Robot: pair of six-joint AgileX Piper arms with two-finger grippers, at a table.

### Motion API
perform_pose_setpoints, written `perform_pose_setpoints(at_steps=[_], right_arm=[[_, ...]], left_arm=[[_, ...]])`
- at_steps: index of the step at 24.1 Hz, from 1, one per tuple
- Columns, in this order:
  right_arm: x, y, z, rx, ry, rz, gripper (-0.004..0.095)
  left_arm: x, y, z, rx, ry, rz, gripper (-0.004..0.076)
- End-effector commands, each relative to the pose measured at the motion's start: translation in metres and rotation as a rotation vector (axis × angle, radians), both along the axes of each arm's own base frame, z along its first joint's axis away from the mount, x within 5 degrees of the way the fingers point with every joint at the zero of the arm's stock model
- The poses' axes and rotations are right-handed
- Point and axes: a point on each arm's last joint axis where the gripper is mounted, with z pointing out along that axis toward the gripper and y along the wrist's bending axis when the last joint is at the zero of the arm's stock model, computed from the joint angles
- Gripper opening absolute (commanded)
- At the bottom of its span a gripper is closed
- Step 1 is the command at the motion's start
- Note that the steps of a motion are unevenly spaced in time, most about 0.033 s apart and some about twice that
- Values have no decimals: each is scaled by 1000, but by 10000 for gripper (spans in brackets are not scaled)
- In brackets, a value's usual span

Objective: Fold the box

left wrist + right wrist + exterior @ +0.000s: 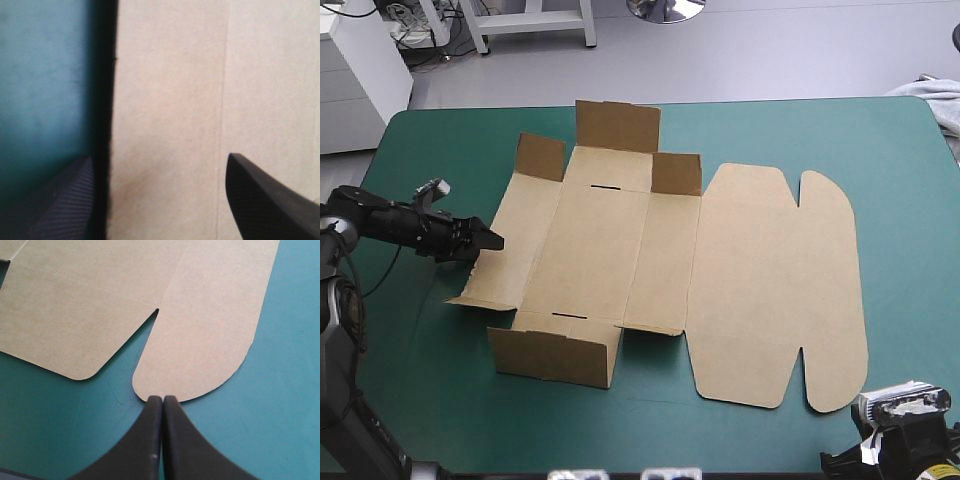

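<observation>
The brown box point(660, 260) lies as a cut sheet in the middle of the teal-green table. Its near wall point(555, 357) and the far flaps point(617, 125) stand raised, and the left side panel point(510, 255) tilts up a little. The lid point(770, 280) with its rounded flaps lies flat to the right. My left gripper point(485, 240) is at the left panel's outer edge. It is open point(160, 200), with the board's edge point(165, 100) between its fingers. My right gripper point(162, 399) is shut, its tip at the rim of the lid's rounded flap point(200, 340) near the table's front right corner.
A pale cloth point(932, 100) lies at the table's far right edge. Bare teal-green cover point(430, 380) runs along the front and left of the box, with more to the right of the lid.
</observation>
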Motion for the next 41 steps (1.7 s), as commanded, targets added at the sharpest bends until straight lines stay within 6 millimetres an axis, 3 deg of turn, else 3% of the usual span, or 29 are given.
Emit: perform_pose_setpoints(at_steps=[1, 14, 17, 21, 25, 28, 30, 34, 39, 41], right_arm=[[4, 0, 9, 14, -59, -7, -17], [4, 0, 9, 14, -59, -7, -17], [4, 0, 9, 14, -59, -7, -17], [4, 0, 9, 14, -59, -7, -17], [4, 0, 9, 14, -59, -7, -17], [4, 0, 9, 14, -59, -7, -17], [4, 0, 9, 14, -59, -7, -17], [4, 0, 9, 15, -59, -8, -17], [4, 0, 9, 17, -58, -9, -17], [4, 0, 9, 17, -58, -9, -17]], left_arm=[[-2, -26, 16, -75, 13, -90, 526], [2, -53, 13, -84, 43, -141, 510], [2, -53, 13, -84, 44, -140, 391], [0, -52, 11, -60, 52, -152, 147], [-2, -52, 7, 44, 74, -217, 5], [-1, -54, 8, 97, 71, -255, -10], [2, -57, 20, 150, 32, -286, -10], [6, -72, 71, 348, -142, -366, -10], [-5, -108, 136, 609, -467, -476, -10], [-10, -124, 152, 669, -589, -519, -10]])
